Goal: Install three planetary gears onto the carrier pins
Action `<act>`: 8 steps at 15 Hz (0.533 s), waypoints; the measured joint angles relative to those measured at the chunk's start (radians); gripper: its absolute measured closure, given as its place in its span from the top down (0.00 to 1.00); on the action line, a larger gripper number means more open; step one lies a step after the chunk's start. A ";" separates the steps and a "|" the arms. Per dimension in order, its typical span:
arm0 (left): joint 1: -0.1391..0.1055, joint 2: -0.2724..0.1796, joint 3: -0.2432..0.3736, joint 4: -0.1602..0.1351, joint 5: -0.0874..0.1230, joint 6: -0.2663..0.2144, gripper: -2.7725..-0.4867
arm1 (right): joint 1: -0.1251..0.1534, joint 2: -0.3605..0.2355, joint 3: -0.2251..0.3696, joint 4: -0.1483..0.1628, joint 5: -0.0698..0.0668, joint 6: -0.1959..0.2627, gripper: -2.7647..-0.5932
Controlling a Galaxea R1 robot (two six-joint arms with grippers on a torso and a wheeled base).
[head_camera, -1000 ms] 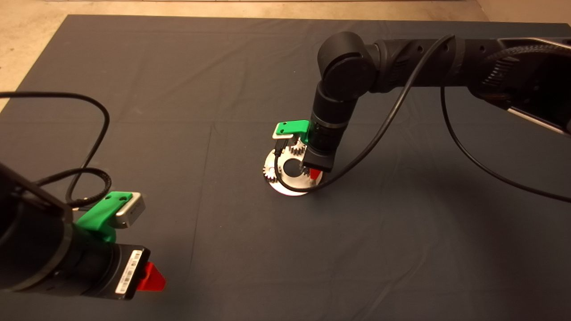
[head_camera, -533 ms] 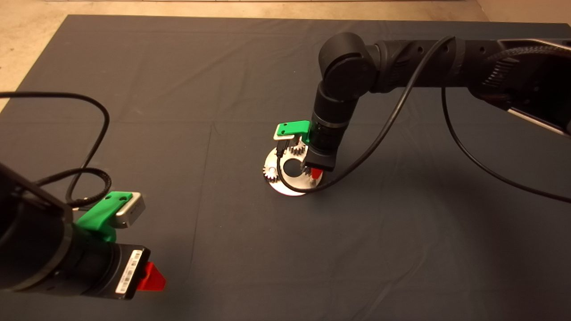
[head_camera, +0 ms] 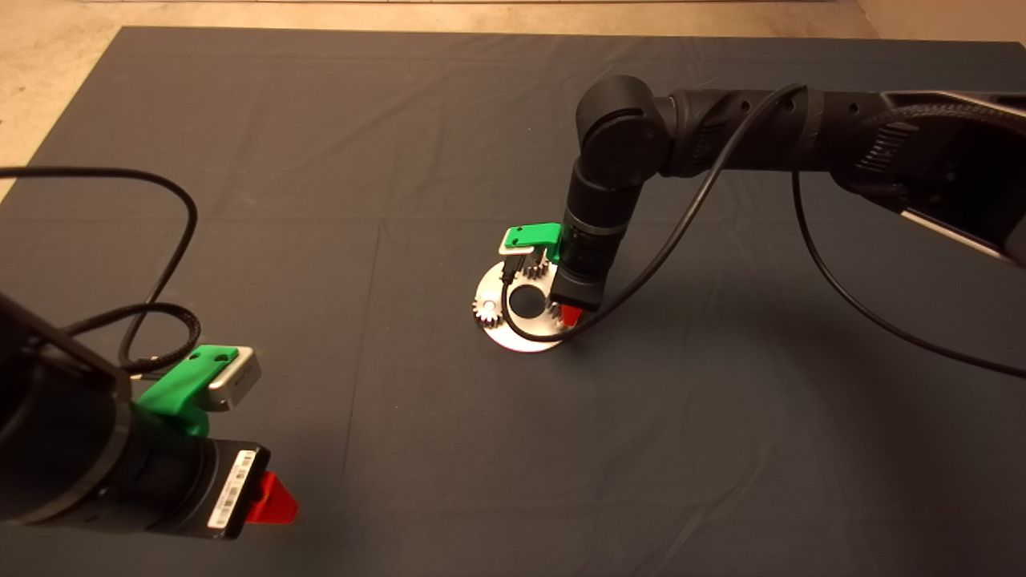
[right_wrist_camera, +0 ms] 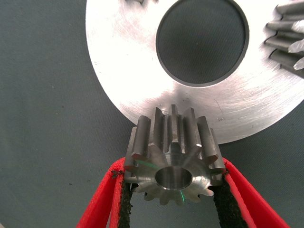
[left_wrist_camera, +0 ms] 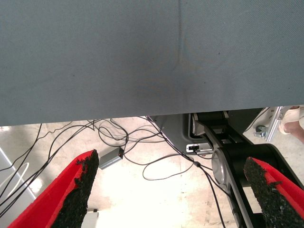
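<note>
The left pincer [head_camera: 268, 498] is parked well above the near left corner of the mat [head_camera: 321, 160], idle; in its wrist view the two pads stand wide apart with nothing between them, and only the edge of the mat, floor cables and part of a shoe show beyond.

Toward the middle of the bench lies the shiny round disc [head_camera: 513, 335] with its big centre hole. One planetary gear [head_camera: 486, 308] sits at the disc's left rim, apparently already on its pin, and a second [head_camera: 535, 268] sits at the far rim, partly hidden under the wrist camera mount.

The right pincer [head_camera: 569, 315] comes straight down at the disc's right side. The right wrist view shows its fingers closed on the third gear [right_wrist_camera: 172, 156], one pad against each flank, the bore turned toward the camera and the teeth overlapping the disc's rim [right_wrist_camera: 118, 71]. No free carrier pin is visible; I judge it to be hidden under the held gear.

So the step in hand is seating the last of the three gears. The next move likely calls for centring the bore over that pin, lowering it straight and level, then opening the fingers without dragging the gear sideways; whether the bore is already started on the pin cannot be told
</note>
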 joint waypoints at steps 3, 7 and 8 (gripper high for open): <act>0.000 0.000 0.000 0.000 0.000 0.000 0.74 | -0.004 0.000 -0.003 0.000 0.000 0.000 0.20; 0.000 0.000 0.000 0.000 0.000 0.000 0.74 | -0.008 0.001 -0.004 0.000 0.000 0.000 0.20; 0.000 0.000 0.000 0.000 0.000 0.000 0.74 | -0.008 0.002 -0.005 0.000 0.000 0.000 0.20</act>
